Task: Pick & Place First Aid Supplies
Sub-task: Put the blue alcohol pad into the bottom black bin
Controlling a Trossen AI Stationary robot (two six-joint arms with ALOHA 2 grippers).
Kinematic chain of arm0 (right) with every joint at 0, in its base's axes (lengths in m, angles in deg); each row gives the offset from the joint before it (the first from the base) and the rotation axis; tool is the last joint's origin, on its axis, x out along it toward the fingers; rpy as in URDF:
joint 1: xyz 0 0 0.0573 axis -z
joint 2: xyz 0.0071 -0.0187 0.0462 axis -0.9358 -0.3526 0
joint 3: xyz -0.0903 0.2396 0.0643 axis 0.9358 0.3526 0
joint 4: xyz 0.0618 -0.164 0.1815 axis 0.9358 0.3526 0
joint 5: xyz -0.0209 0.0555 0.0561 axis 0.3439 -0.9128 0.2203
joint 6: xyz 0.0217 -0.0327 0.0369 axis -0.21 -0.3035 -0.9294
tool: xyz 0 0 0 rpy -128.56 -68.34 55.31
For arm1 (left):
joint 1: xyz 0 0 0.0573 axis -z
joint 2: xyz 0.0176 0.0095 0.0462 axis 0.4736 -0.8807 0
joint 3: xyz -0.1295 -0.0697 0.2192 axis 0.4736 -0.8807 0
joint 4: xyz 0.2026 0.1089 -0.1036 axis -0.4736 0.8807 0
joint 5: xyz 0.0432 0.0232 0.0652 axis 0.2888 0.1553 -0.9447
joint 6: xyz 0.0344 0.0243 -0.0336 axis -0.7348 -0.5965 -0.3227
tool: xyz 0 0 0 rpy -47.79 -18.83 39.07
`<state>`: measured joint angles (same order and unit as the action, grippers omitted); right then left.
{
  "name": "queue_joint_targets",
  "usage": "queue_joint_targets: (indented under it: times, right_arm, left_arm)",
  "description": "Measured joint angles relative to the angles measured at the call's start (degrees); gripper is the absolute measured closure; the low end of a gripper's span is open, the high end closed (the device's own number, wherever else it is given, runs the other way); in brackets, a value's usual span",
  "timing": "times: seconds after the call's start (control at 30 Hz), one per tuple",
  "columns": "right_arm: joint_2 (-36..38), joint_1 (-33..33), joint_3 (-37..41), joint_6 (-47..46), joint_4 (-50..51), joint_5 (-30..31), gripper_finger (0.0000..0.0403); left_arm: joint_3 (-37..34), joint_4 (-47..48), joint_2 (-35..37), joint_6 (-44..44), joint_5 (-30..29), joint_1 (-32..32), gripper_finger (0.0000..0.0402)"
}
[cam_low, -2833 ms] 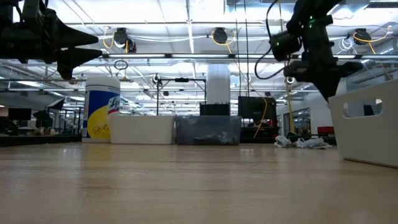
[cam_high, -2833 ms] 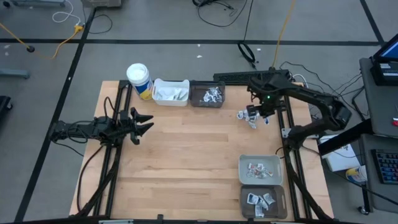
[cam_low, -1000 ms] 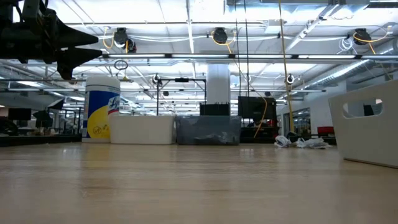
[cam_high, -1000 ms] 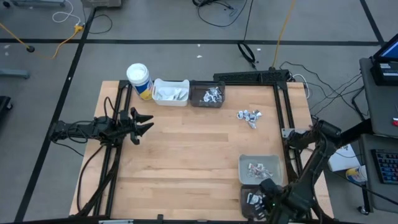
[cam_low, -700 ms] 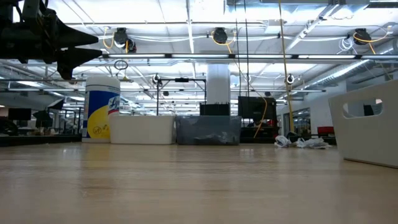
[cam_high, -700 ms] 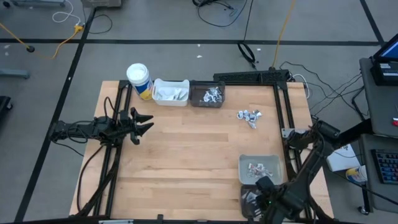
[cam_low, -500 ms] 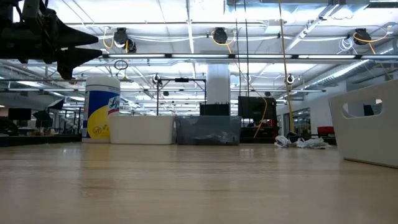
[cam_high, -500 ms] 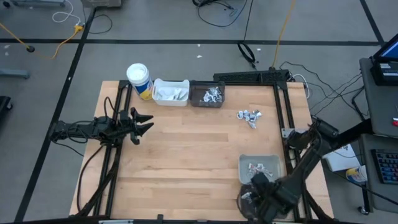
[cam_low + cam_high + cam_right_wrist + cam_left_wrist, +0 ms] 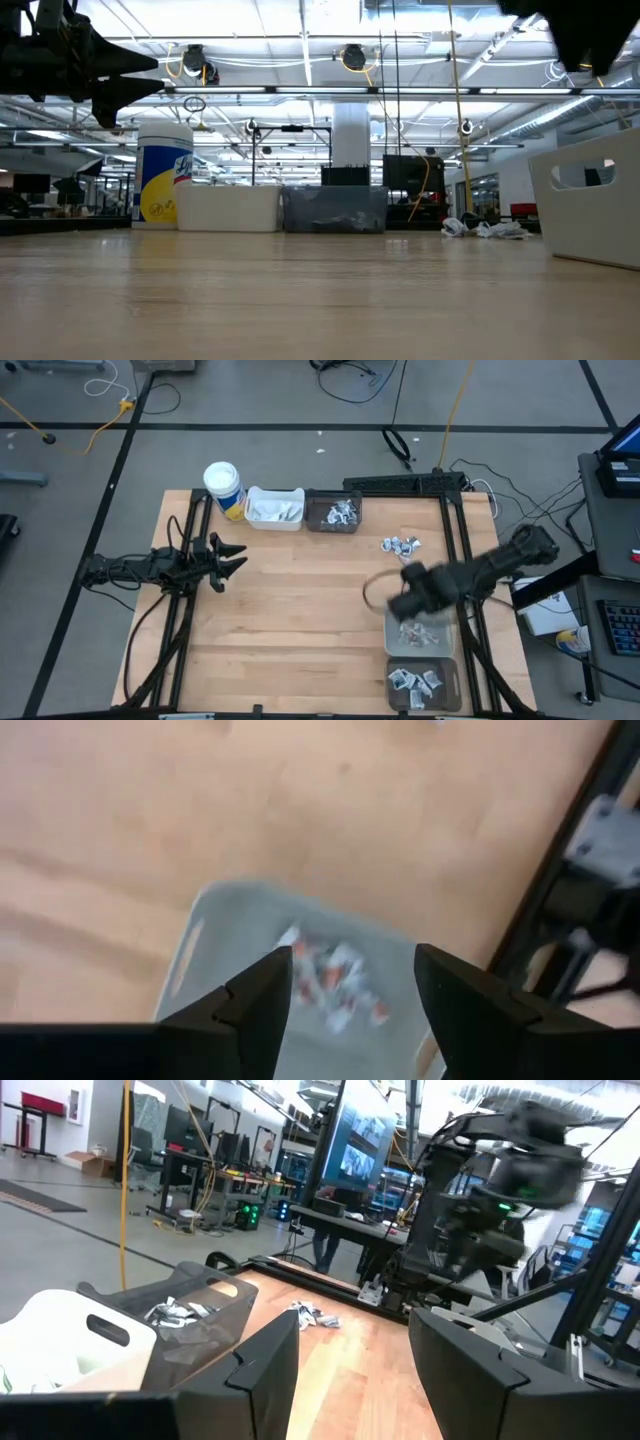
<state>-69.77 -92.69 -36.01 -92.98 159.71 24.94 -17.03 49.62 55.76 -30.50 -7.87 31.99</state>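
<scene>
1. High view: the right gripper (image 9: 405, 600) hangs blurred over the table (image 9: 300, 610), just above the far edge of the grey bin (image 9: 446, 644), which holds a few packets (image 9: 418, 637). The dark bin (image 9: 452, 687) next to it, at the near edge, holds more. A loose pile (image 9: 401, 547) lies on the wood, well apart toward the far right side. At the far edge stand a wipes canister, a white bin (image 9: 273, 508) and another dark bin (image 9: 334, 512), both with supplies inside. The left gripper (image 9: 225, 560) waits over the left side, fingers spread, holding nothing.

2. Low view: the left gripper (image 9: 120, 75) hangs high, empty. The canister (image 9: 166, 185) and two far bins sit in a row; the pile (image 9: 485, 229) lies right of them.

3. Left wrist view: the fingers (image 9: 265, 1370) stand apart with nothing between. Beyond are a dark bin (image 9: 190, 1315) with packets, the pile (image 9: 312, 1317) and the right arm (image 9: 480, 1200).

4. Right wrist view: the fingers (image 9: 265, 995) are parted and empty, looking down on the grey bin (image 9: 215, 945) and its packets (image 9: 330, 978).
</scene>
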Motion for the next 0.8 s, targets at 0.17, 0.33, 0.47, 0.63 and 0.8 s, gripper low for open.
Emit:
queue_joint_targets:
  times: [0.17,0.33,0.47,0.63,0.8]
  right_arm:
    - [4.78,14.44,5.2,11.95,-0.93,-1.84,0.0199]
    - [5.71,28.06,9.2,24.39,-3.01,-3.01,0.0199]
    - [5.14,37.63,10.69,34.45,-7.55,-4.16,0.0199]
    - [4.21,46.84,10.92,42.24,-12.28,-7.54,0.0198]
    - [2.36,50.33,11.8,46.35,-14.67,-7.08,0.0201]
  left_arm:
    - [0.0,0.0,0.02,0.0,0.0,0.0,0.0206]
    - [0.0,0.01,0.01,0.0,0.0,0.0,0.0206]
    - [0.0,0.01,0.01,0.0,0.0,-0.01,0.0206]
    - [0.0,0.02,0.0,0.0,0.0,0.0,0.0206]
    - [0.0,0.0,0.0,0.01,0.0,-0.01,0.0206]
